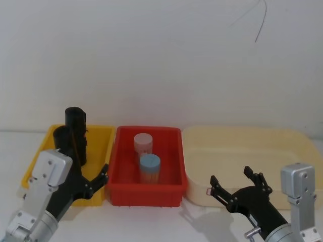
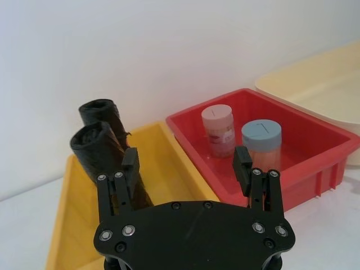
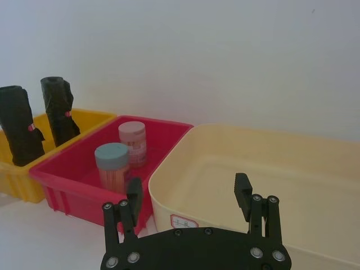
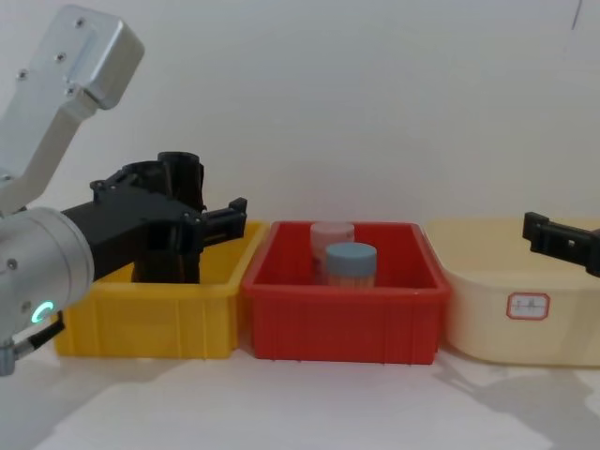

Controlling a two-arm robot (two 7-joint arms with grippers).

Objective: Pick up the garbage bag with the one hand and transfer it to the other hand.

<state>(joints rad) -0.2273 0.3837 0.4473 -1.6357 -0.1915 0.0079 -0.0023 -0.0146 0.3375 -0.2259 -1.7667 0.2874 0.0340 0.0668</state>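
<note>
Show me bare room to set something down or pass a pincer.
Freest: the cream bin, bare inside. The yellow bin's right half, between the rear roll, front roll and the red bin. The table before the bins, between left pincer and right pincer. Crowded: the yellow bin's left side; the red bin's middle, with pink-lidded jar and blue-lidded jar.

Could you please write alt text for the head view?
The open left gripper hovers at the yellow bin, where two black garbage bag rolls stand upright. A red bin holds two jars, and the open right gripper sits before a cream bin.
</note>
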